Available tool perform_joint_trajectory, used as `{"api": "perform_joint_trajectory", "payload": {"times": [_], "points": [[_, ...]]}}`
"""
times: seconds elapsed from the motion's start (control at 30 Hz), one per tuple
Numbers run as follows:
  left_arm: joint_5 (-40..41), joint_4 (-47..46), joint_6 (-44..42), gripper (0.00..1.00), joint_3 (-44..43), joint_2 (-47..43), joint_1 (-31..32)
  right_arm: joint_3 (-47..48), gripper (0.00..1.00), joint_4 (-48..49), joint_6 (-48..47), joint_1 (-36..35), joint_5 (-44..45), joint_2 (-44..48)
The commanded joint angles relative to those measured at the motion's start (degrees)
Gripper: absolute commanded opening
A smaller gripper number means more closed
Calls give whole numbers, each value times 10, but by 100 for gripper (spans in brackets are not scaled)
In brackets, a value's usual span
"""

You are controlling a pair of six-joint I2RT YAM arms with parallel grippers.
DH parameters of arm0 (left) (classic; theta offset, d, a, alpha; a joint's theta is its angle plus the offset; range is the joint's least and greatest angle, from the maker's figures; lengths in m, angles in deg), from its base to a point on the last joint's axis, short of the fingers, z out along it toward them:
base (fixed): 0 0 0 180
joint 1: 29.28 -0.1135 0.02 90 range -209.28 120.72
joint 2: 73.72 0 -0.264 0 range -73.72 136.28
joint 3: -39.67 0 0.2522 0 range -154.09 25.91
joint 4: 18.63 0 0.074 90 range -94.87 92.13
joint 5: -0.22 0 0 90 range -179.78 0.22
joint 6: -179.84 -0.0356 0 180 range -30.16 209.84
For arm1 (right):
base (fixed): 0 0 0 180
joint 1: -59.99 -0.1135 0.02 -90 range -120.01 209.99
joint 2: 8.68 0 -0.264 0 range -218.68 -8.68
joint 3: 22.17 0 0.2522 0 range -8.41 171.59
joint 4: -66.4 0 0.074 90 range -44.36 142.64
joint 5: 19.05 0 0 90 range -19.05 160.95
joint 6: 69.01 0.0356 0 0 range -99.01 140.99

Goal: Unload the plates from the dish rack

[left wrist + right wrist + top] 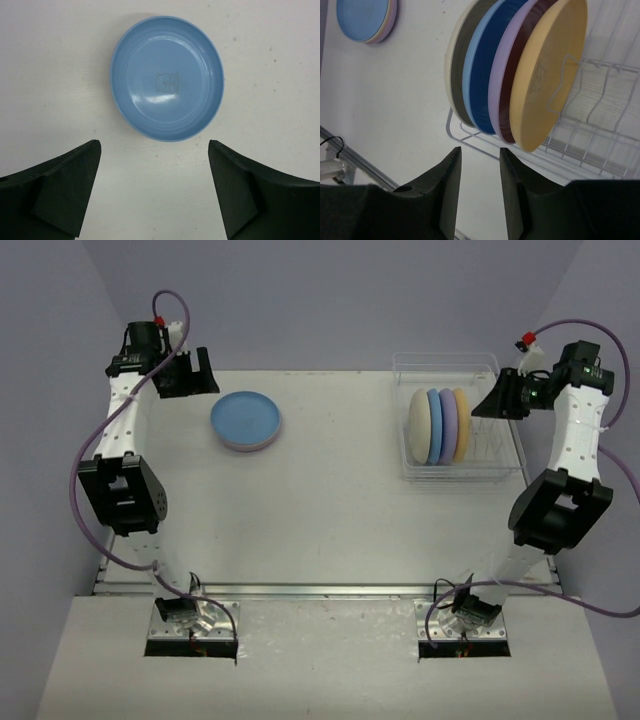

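Note:
Four plates stand on edge in the dish rack (500, 454) at the right: cream (419, 426), blue (435, 426), lavender (449, 424) and yellow (462, 424). In the right wrist view they show as cream (456, 60), blue (482, 65), lavender (499, 80) and yellow (547, 75) in the wire rack (600, 150). My right gripper (492, 402) (480, 151) hangs just right of them, its jaws a narrow gap apart and holding nothing. A blue plate (246, 420) (167, 77) tops a flat stack (366, 20) on the table at the left. My left gripper (192, 372) (154, 145) is open and empty, just left of that stack.
The white table (330, 500) ends at a metal rail along its near edge (330, 590). Grey walls close in at the back and on both sides. Purple cables loop off both arms.

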Motion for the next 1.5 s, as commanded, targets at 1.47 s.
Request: {"api": "perform_joint_trajectory", "payload": {"times": [1.47], "points": [[55, -21, 2, 100, 73, -123, 92, 246, 0, -190, -61, 11, -202, -183]]}}
